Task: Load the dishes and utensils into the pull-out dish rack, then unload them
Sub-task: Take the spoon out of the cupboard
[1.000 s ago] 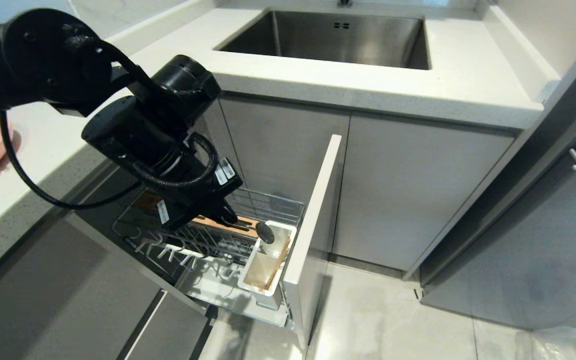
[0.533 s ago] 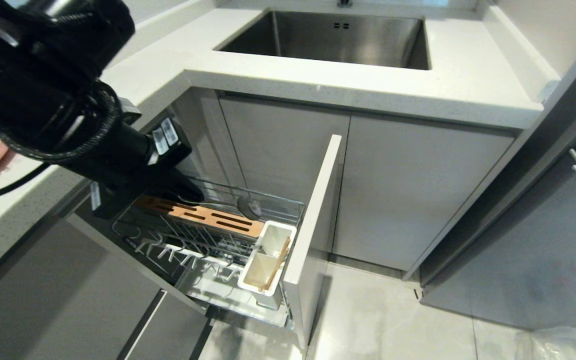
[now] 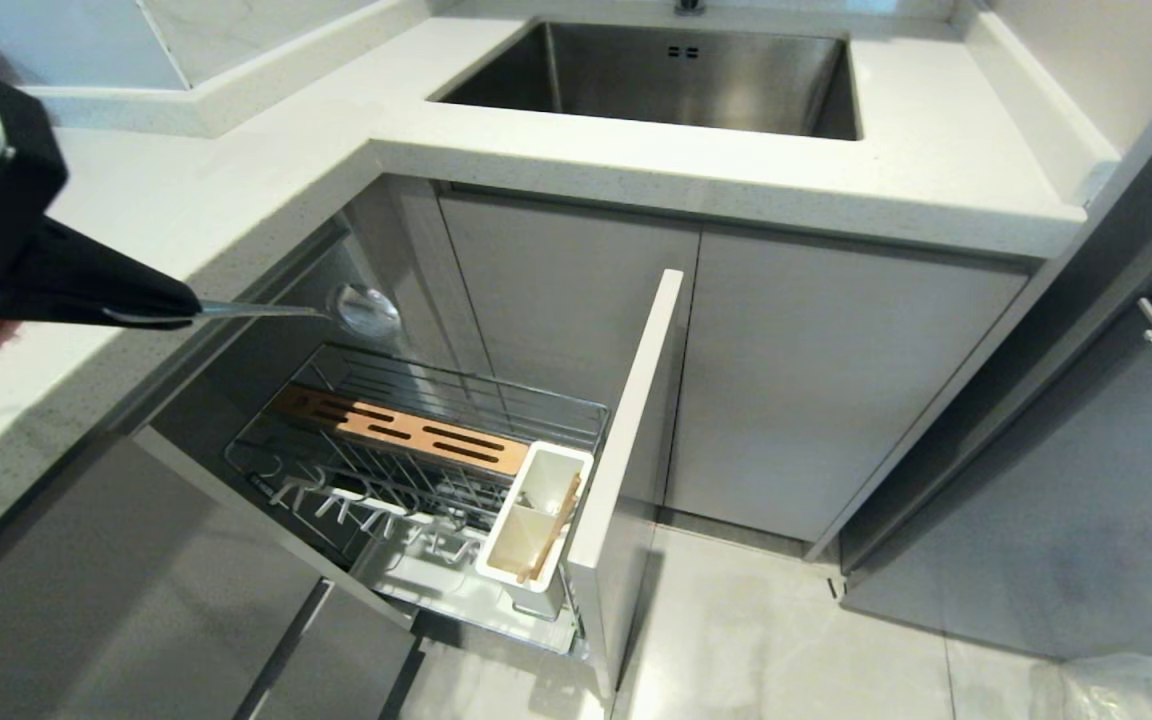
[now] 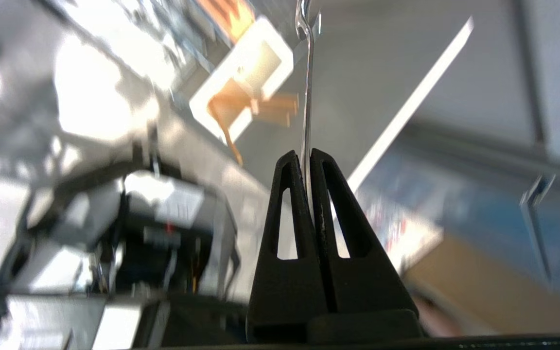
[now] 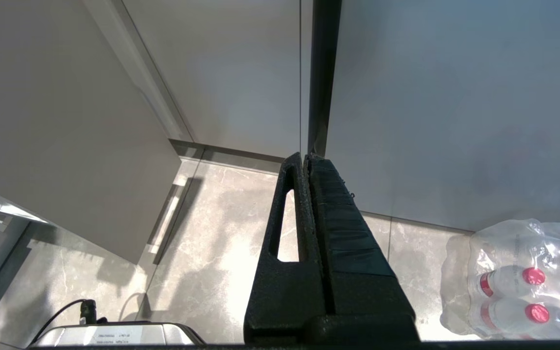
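Small silver metal spoon point(image 3: 361, 308) pinched by its handle in clenched left claw point(image 3: 151, 305), above white stone counter point(image 3: 236, 200) edge. Light wooden chopsticks point(image 3: 548, 535) in white rectangular caddy point(image 3: 536, 520) of chrome wire pull-out rack point(image 3: 416, 470), not yet unloaded. Right claw point(image 5: 306, 160) clenched empty, parked well above floor

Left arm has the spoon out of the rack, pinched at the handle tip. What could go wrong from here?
1. The left gripper holds the spoon only by the end of its thin handle, bowl far out and tilted down; it might pivot or slip during the carry.
2. The bowl hangs above the pull-out dish rack, near the counter edge; a swing toward the counter could clip it.
3. If dropped, it would likely fall into the rack, near the slotted wooden block.
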